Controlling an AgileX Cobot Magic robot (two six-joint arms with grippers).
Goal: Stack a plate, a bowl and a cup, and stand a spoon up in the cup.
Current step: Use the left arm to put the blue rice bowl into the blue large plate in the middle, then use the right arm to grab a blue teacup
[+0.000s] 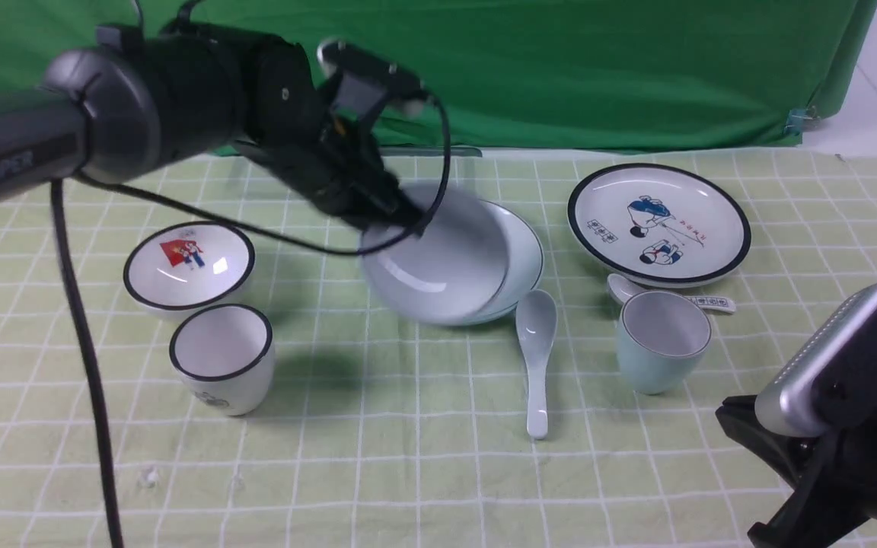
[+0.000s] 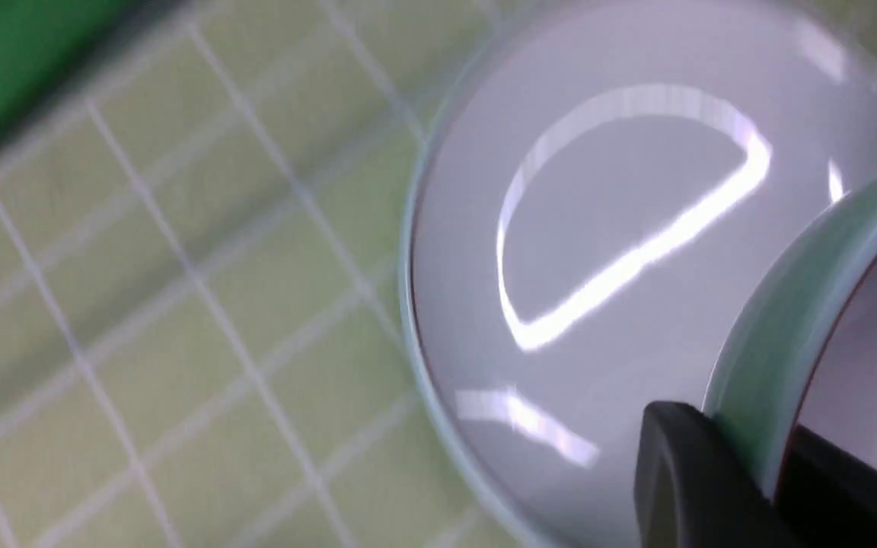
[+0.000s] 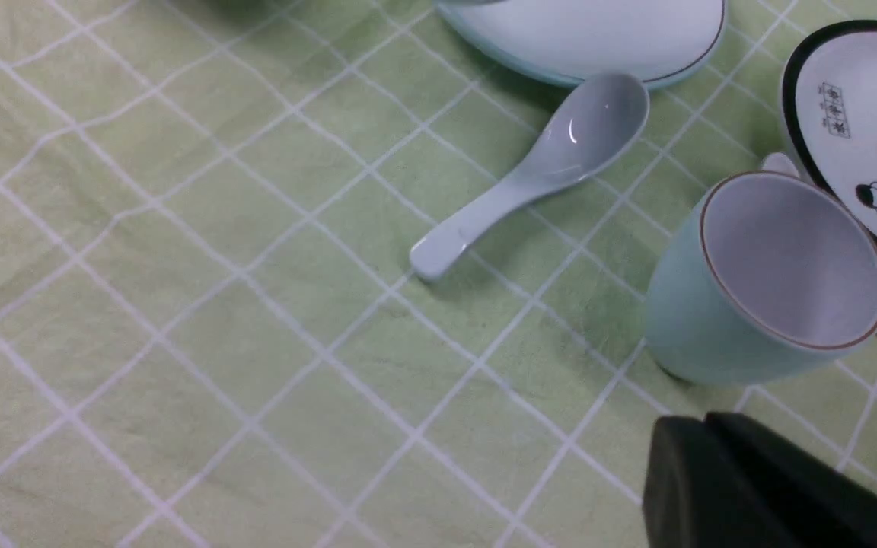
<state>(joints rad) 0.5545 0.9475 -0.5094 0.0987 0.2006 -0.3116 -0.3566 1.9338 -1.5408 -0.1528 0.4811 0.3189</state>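
Observation:
My left gripper [image 1: 402, 219] is shut on the rim of the pale blue-green bowl [image 1: 431, 270] and holds it tilted over the pale blue-green plate [image 1: 527, 255] at the table's middle. In the left wrist view the bowl's rim [image 2: 781, 320] sits between the black fingers [image 2: 682, 479], with the plate [image 2: 598, 228] below. The plain spoon [image 1: 536, 346] lies just right of the plate and also shows in the right wrist view [image 3: 537, 164]. The pale cup [image 1: 661, 342] stands upright to its right and shows in the right wrist view [image 3: 766, 281]. My right gripper [image 3: 701, 430] is shut and empty, near the cup.
A white black-rimmed bowl with a red picture [image 1: 189, 262] and a white black-rimmed cup [image 1: 221, 358] stand at the left. A cartoon plate [image 1: 659, 223] with a printed spoon [image 1: 709, 303] beside it lies at the back right. A green backdrop closes the far side.

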